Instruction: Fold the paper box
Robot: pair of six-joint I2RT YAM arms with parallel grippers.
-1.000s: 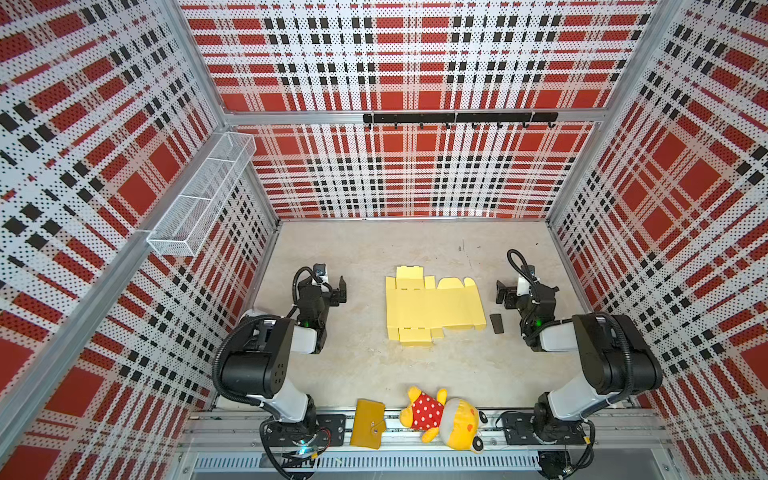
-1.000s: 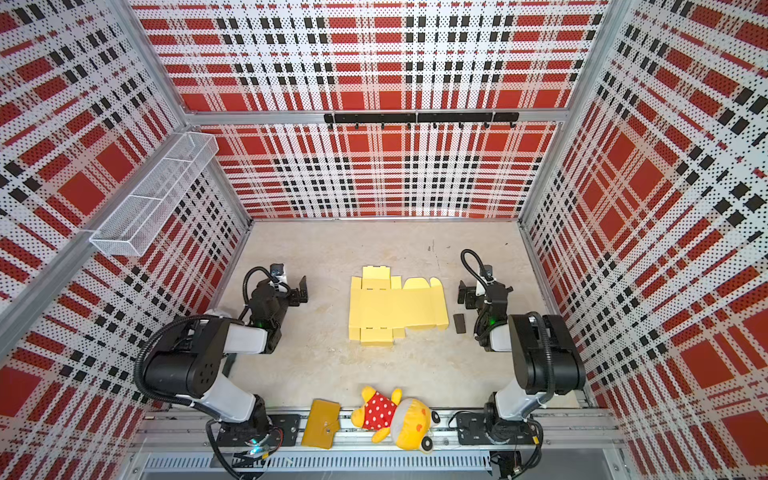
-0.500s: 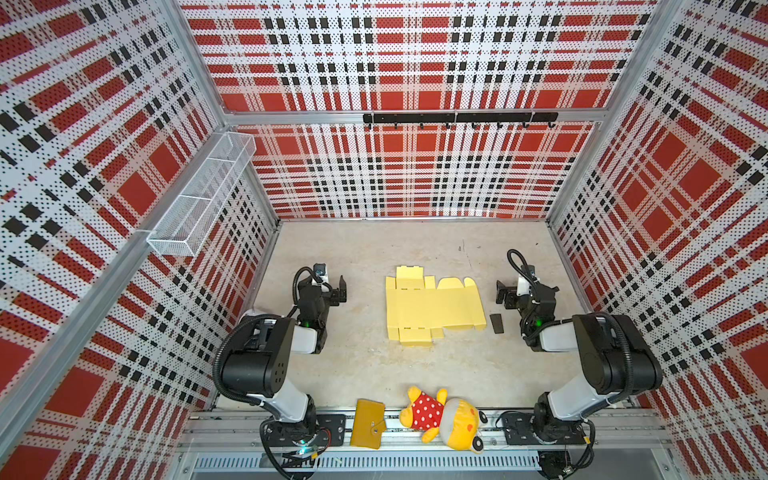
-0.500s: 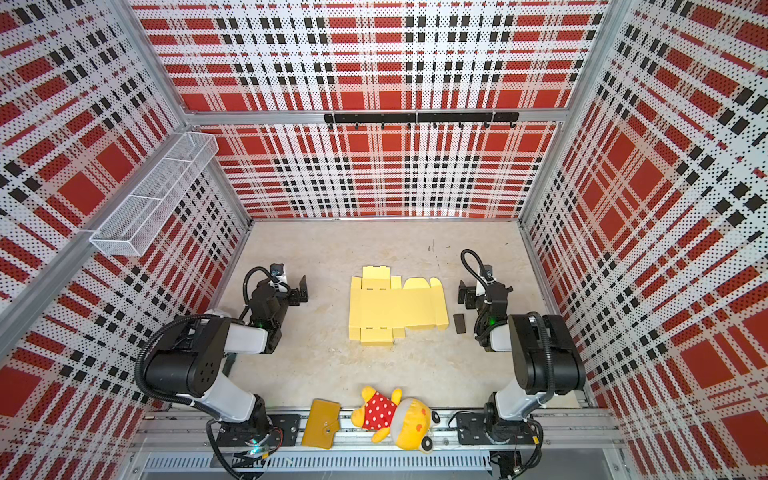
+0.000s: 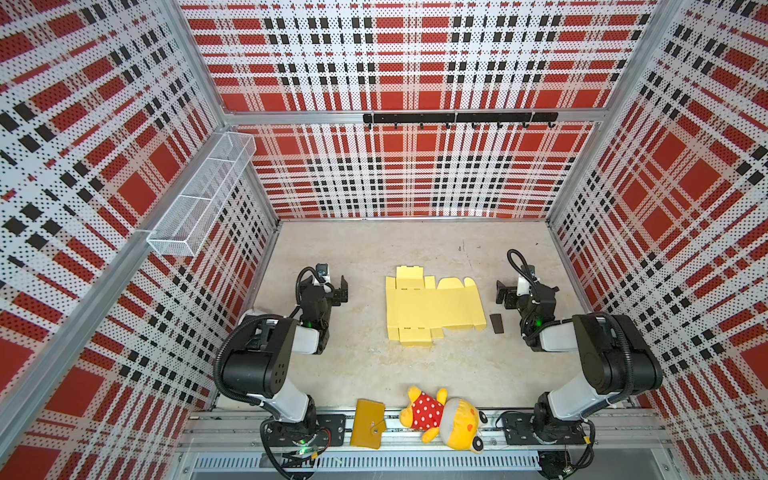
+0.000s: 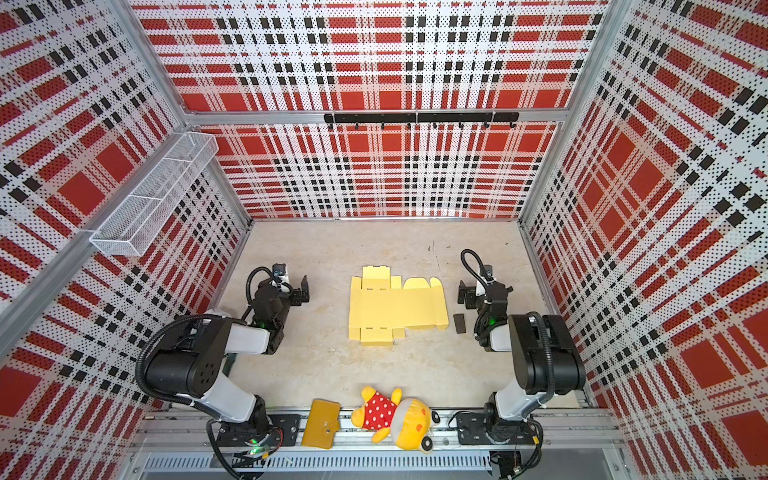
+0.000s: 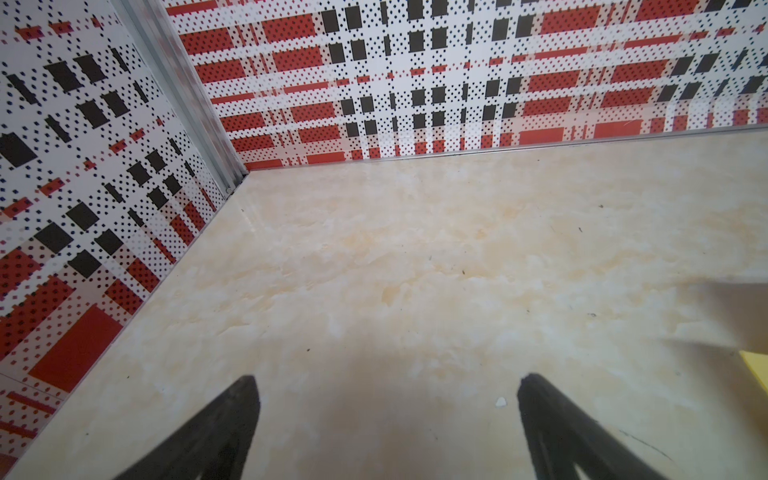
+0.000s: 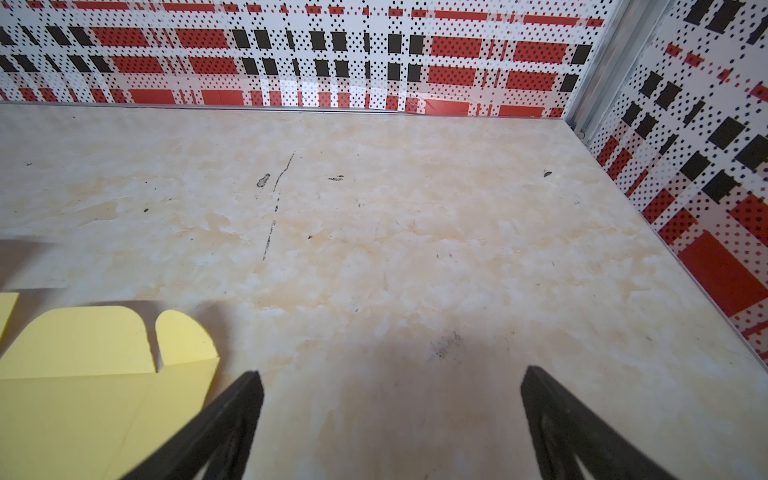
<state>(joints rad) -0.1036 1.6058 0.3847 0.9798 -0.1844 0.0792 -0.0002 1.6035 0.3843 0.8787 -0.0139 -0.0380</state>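
Observation:
The paper box [image 5: 432,309] [image 6: 395,309] is a pale yellow die-cut sheet lying flat and unfolded in the middle of the table, its flaps spread out. My left gripper [image 5: 336,291] [image 6: 301,291] hovers above the table to the left of the sheet, apart from it, open and empty. In the left wrist view its jaws [image 7: 386,384] stand wide over bare table, and a corner of the sheet [image 7: 758,368] shows at the edge. My right gripper [image 5: 505,297] [image 6: 465,297] sits just to the right of the sheet, open and empty. In the right wrist view [image 8: 390,376] the sheet's rounded flaps [image 8: 83,395] lie beside one finger.
A small flat black piece [image 5: 496,323] lies between the sheet and the right arm. A mustard wallet [image 5: 368,424] and a yellow plush toy [image 5: 442,417] lie on the front rail. A wire basket [image 5: 199,199] hangs on the left wall. Plaid walls enclose the table.

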